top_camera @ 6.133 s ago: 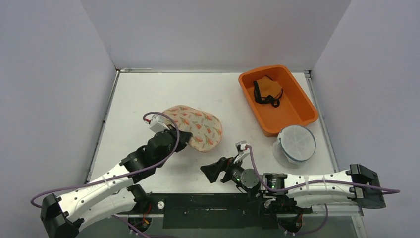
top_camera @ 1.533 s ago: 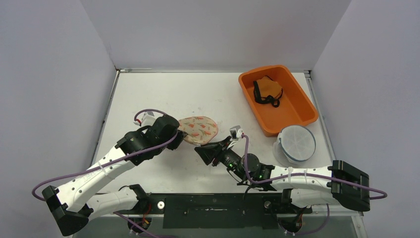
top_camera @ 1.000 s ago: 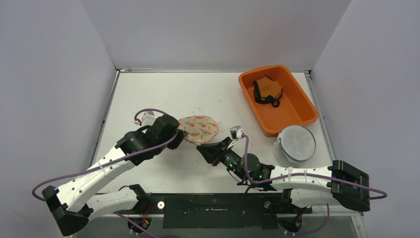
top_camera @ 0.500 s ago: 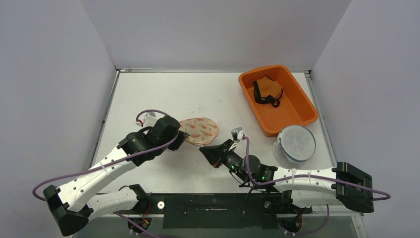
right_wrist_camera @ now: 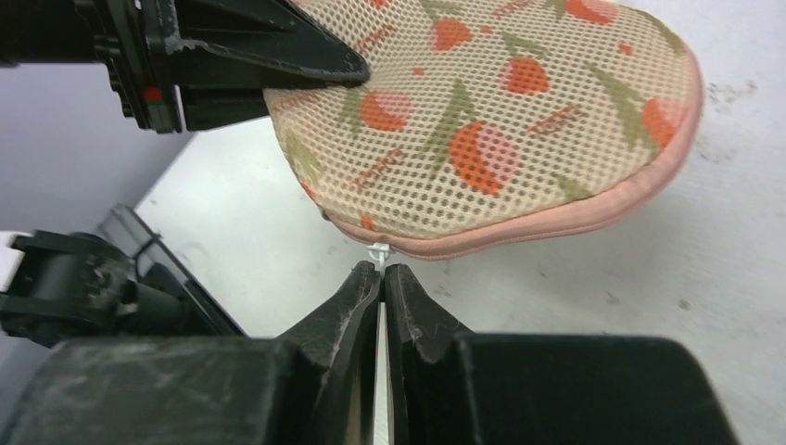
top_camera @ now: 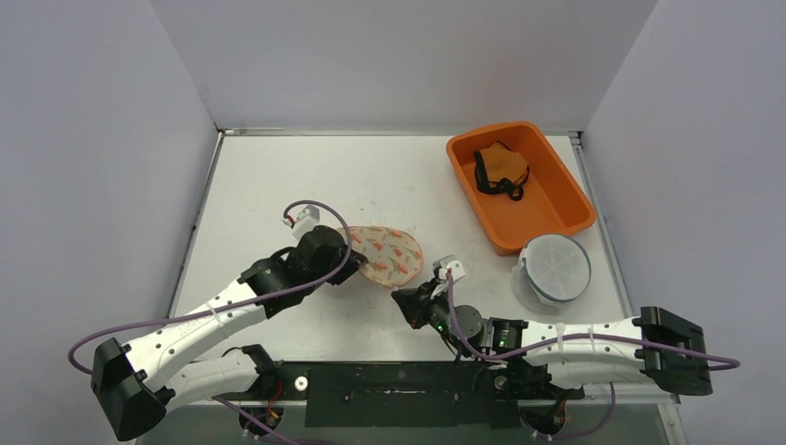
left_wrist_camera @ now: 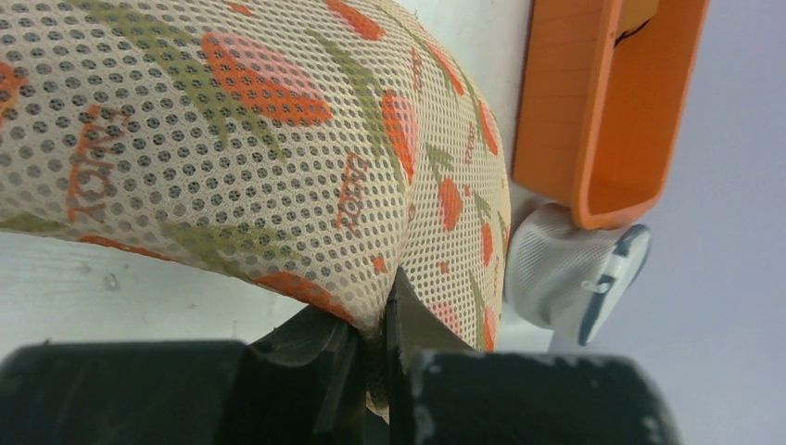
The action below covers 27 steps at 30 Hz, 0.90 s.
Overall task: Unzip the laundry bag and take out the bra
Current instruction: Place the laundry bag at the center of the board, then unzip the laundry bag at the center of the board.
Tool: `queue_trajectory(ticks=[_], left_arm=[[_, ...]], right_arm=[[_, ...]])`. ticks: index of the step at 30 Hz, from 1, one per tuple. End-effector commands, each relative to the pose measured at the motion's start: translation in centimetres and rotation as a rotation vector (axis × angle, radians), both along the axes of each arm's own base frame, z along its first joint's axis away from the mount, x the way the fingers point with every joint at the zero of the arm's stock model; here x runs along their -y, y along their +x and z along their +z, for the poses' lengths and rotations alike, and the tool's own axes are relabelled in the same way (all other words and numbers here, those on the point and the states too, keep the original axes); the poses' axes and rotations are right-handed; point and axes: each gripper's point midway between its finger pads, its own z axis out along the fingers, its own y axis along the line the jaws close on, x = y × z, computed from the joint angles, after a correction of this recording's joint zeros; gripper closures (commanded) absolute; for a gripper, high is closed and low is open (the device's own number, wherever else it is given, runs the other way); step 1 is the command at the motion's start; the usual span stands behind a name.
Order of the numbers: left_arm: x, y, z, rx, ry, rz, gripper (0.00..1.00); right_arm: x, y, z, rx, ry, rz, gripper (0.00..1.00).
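Observation:
The laundry bag (top_camera: 391, 255) is a cream mesh pouch printed with red and green, edged in pink, held up above mid-table. My left gripper (top_camera: 350, 266) is shut on a pinch of its mesh at the left end, the fabric squeezed between the jaws (left_wrist_camera: 382, 297). In the right wrist view the bag (right_wrist_camera: 491, 111) fills the top, and my right gripper (right_wrist_camera: 381, 270) is shut on the small white zipper pull (right_wrist_camera: 378, 251) at the pink seam. From above, the right gripper (top_camera: 406, 301) sits just near of the bag. The bra is hidden.
An orange bin (top_camera: 567, 178) at the back right holds an orange garment with black straps (top_camera: 500, 171). A round white mesh pouch (top_camera: 554, 269) stands just in front of it. Both also show in the left wrist view, bin (left_wrist_camera: 602, 111) and white pouch (left_wrist_camera: 565, 278).
My left arm has carried the bag to the right and a little nearer. My right gripper has closed on the zipper pull and drawn back toward the near edge.

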Motion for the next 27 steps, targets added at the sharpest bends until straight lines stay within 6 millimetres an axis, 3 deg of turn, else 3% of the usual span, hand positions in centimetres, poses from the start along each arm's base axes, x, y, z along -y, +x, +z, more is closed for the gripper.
queue_trajectory(ticks=[1,6,11,15,17,19,20,23,24,27], left_arm=[[1.5,1.1,2.1,0.231,-0.009,-0.159,1.00],[2.0,1.3,0.5,0.316,0.064,-0.274,1.00],[3.5,1.4,-1.6,0.406,0.119,-0.418,1.00],[4.0,1.7,-3.8,0.426,0.155,-0.464,0.76],[3.9,1.7,-4.5,0.413,0.164,-0.459,0.40],[3.3,1.6,-5.0,0.384,0.173,-0.434,0.11],[2.9,1.5,-5.3,0.368,0.177,-0.414,0.02],[1.3,0.5,-6.4,0.311,0.169,-0.366,0.04],[0.4,-0.4,-7.6,0.261,0.175,-0.350,0.04],[-0.8,-2.4,-8.7,0.193,0.113,-0.320,0.04]], right_arm=[[2.8,0.4,-2.5,0.004,-0.094,-0.099,0.95],[4.1,-0.3,-4.3,-0.005,-0.140,-0.119,0.95],[4.0,-1.4,-5.7,-0.004,-0.176,-0.094,0.95],[3.2,-2.3,-7.1,-0.006,-0.211,-0.070,0.95],[2.7,-2.8,-7.8,-0.013,-0.220,-0.059,0.95],[2.2,-3.1,-8.3,-0.020,-0.221,-0.050,0.95],[1.9,-3.2,-8.6,-0.024,-0.221,-0.044,0.95],[0.9,-3.4,-9.1,-0.030,-0.222,-0.026,0.95],[0.4,-3.5,-9.1,-0.030,-0.220,-0.016,0.95],[-0.8,-3.8,-9.5,-0.028,-0.229,0.011,0.95]])
